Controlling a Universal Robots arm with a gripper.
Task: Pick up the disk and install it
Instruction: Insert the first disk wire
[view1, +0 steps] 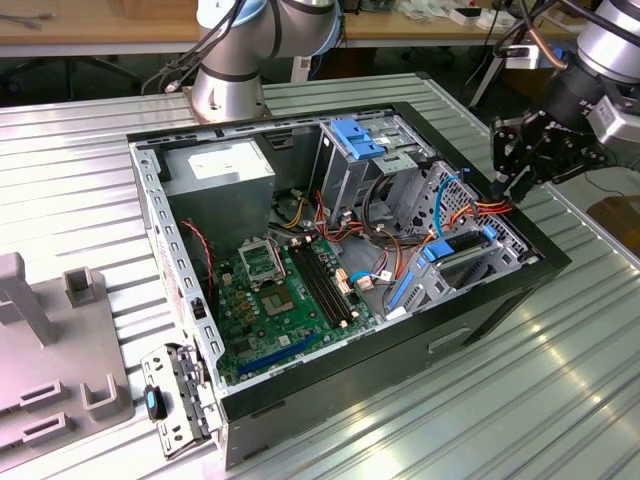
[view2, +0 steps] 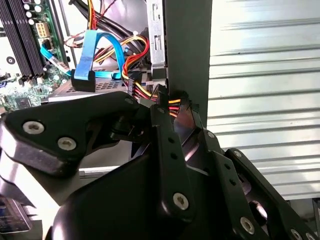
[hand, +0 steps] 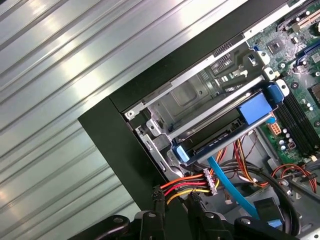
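The disk (view1: 458, 247) is a dark drive in a bright blue carrier. It lies in the drive cage at the corner of the open computer case (view1: 400, 345) on the exterior view's right. In the first wrist view the disk (hand: 220, 137) sits between the cage's metal rails, its blue tab toward the motherboard. My gripper (view1: 510, 185) hangs just outside that case corner, above the black rim and a little apart from the disk. In both wrist views the gripper (view2: 177, 102) (hand: 175, 197) is at a bundle of red, yellow and orange wires (hand: 187, 185).
The case lies on a ribbed metal table (view1: 560, 380). Inside are a motherboard (view1: 285, 290), a power supply (view1: 220, 165), a light blue bracket (view1: 358, 135) and blue cables (view2: 100, 50). A grey fixture (view1: 50, 350) stands at the exterior view's left, the arm's base (view1: 230, 85) behind the case.
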